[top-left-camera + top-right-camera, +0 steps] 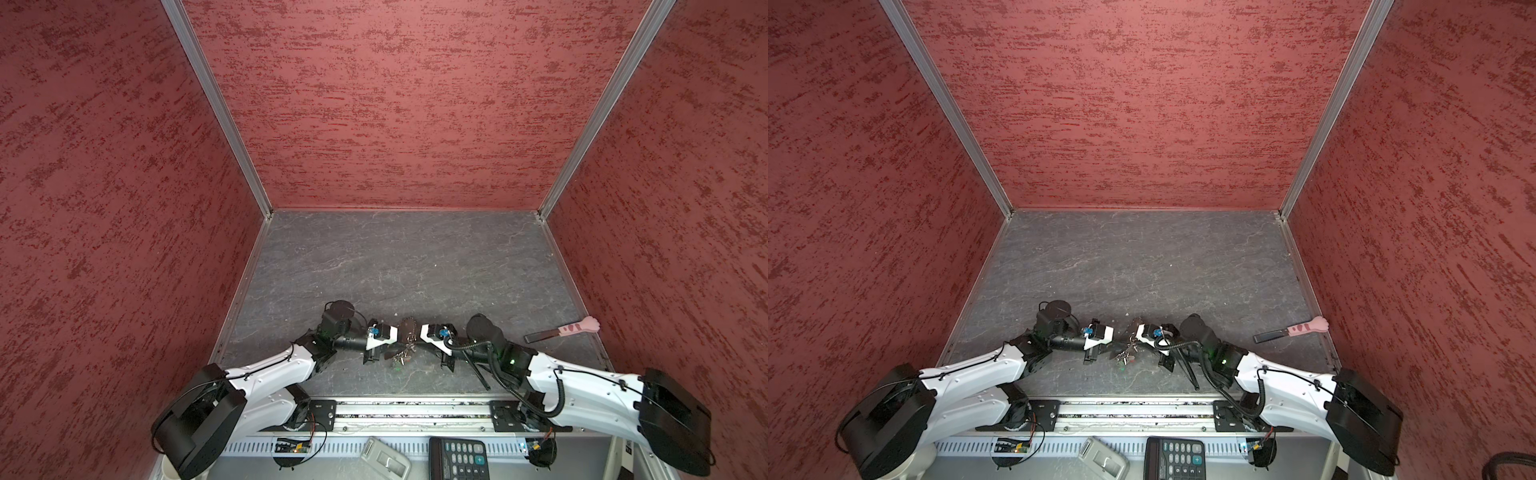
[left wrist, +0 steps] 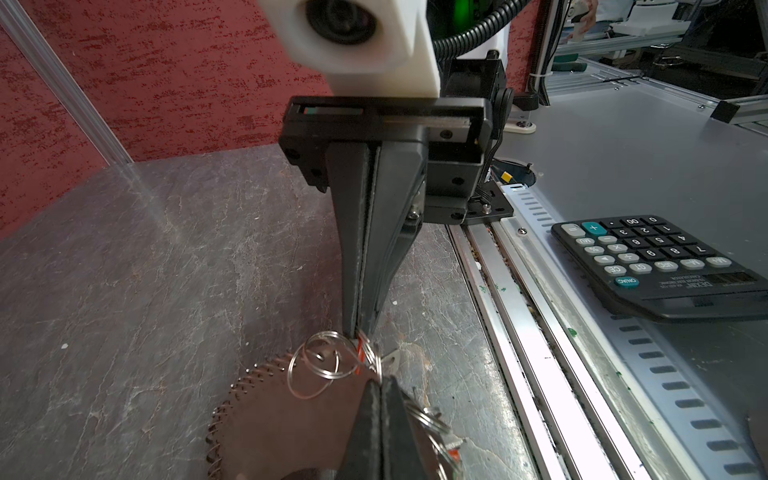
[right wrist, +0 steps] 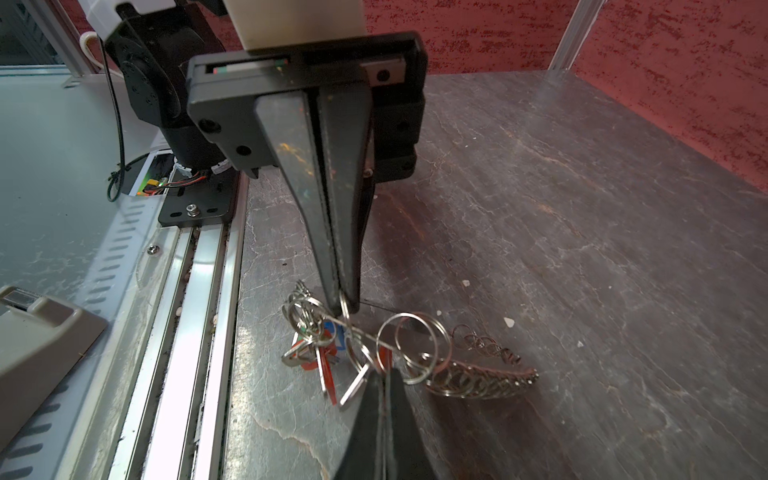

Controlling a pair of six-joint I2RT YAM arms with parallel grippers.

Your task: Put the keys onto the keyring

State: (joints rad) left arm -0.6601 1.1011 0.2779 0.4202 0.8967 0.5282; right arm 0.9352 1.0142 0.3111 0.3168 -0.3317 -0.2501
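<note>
Low centre in both top views, the left pincer [image 3: 344, 305] is clamped fully closed on a keyring [image 2: 270, 415] loop and the right pincer [image 2: 359, 331], equally closed, seemingly on the red key [image 2: 360, 353]; thin wire could slip, dropping the key unthreaded onto the desk [image 1: 415, 270].

The keyring [image 3: 478, 384] hangs low over the grey counter [image 3: 582, 208] near its front edge, brown stitched piece and silver rings bunched in the air. A tangle of split rings and colour-tagged keys bunches at one end, and one ring is lifted, pinched in the closed left pincer [image 3: 344, 305]. Right beside it is the red-tagged key [image 3: 353, 387], silver blade dangling, nipped at its tag by the closed right pincer [image 2: 359, 332].
</note>
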